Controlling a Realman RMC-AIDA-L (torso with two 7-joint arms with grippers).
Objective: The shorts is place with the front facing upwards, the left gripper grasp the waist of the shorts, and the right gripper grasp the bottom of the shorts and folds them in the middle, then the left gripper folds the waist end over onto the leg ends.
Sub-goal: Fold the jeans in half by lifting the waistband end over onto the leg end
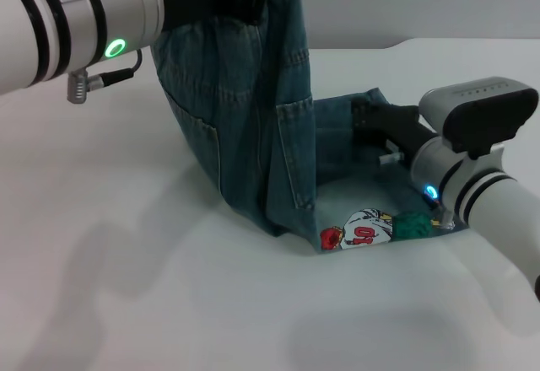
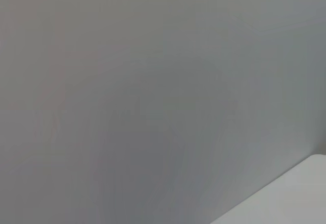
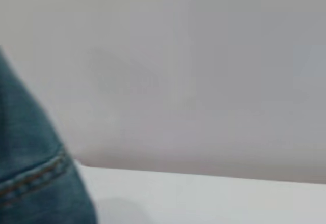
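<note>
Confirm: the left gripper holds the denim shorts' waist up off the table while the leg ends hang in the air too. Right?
Not quite. The head view shows the left gripper holding the waist of the denim shorts up, but the leg ends lie on the white table, by the right gripper.

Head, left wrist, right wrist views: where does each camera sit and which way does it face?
Head view: above, looking down at the table; denim shorts hang from the raised left arm; right arm low beside them.
Left wrist view: faces a bare wall, table corner; no robot parts.
Right wrist view: faces wall and table edge, shorts hem; shared with head view.
</note>
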